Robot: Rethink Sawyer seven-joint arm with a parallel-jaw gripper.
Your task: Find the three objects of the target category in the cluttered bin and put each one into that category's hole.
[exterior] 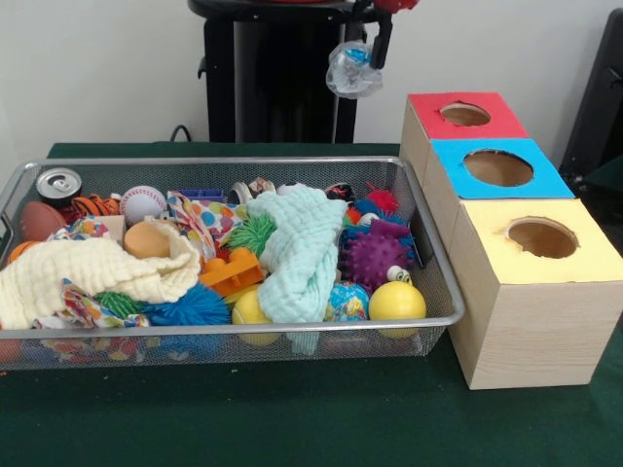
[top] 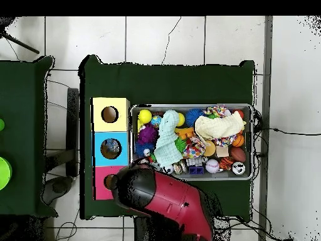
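My gripper hangs at the top of the front view, behind the bin's far right corner and left of the red-topped box. It is shut on a crumpled see-through plastic bottle, held high in the air. The wire-mesh bin is full of toys and cloths. No other clear bottle shows in the bin. In the overhead view the red arm covers the gripper, the bottle and part of the red-topped box. The bin also shows in the overhead view.
Three wooden boxes stand right of the bin: red-topped, blue-topped and yellow-topped, each with a round hole. The bin holds a silver can, a baseball, a mint cloth, a cream cloth and yellow balls.
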